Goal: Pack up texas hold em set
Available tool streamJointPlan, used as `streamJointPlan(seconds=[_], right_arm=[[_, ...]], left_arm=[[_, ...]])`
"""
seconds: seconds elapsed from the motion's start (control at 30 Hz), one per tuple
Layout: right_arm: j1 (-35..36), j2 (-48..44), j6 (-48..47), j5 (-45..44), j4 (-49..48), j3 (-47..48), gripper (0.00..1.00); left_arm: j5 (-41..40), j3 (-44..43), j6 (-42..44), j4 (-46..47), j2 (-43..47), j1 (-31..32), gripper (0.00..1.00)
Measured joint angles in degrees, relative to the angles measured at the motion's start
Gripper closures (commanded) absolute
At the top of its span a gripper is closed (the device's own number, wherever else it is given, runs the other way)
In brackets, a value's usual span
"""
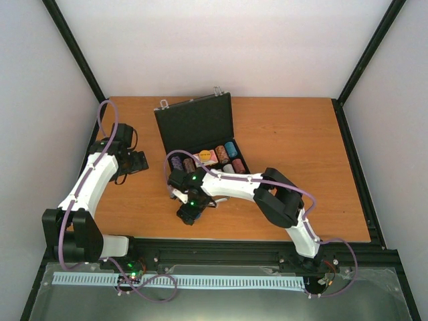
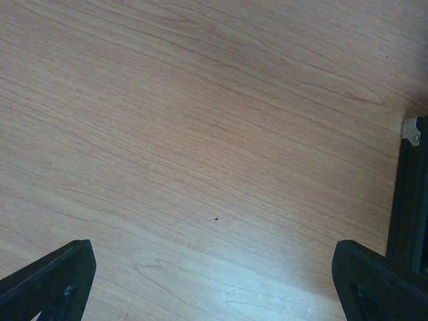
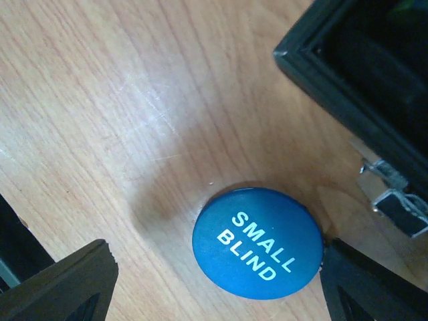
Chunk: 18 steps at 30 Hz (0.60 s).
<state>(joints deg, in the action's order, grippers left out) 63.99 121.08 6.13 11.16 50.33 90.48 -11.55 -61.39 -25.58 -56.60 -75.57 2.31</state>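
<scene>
"Where's the SMALL BLIND button [image 3: 257, 242]?"

"Flat on the table [image 3: 100, 100], inside my spread right pincer [image 3: 214, 271]. The open black case [image 3: 374, 60] sits at two o'clock from it. My left pincer [image 2: 214, 267] is spread wide too."

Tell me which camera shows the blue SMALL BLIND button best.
The right wrist view: the button lies flat on the table, large, lettering readable, beside a corner of the case. In the top external view the right arm's wrist covers that spot. The left wrist view shows table wood, no button.
</scene>
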Motion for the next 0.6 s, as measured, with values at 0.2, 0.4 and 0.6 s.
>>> streamJointPlan(seconds=[0.2,0.4,0.6], right_arm=[[0.66,-1.31,1.49,-3.19,0.35,-0.31,0.05],[0.61,-2.21,2.27,-4.96,0.46,-0.31,0.0],[0.66,-2.03,2.36,-5.25,0.7,-0.31,0.0]], left_arm=[[0.07,0.81,0.04,0.04,0.0,0.0,0.0],[0.24,1.03,0.09,0.13,0.02,0.0,0.0],[0.24,1.31,0.11,0.15,0.74,0.0,0.0]])
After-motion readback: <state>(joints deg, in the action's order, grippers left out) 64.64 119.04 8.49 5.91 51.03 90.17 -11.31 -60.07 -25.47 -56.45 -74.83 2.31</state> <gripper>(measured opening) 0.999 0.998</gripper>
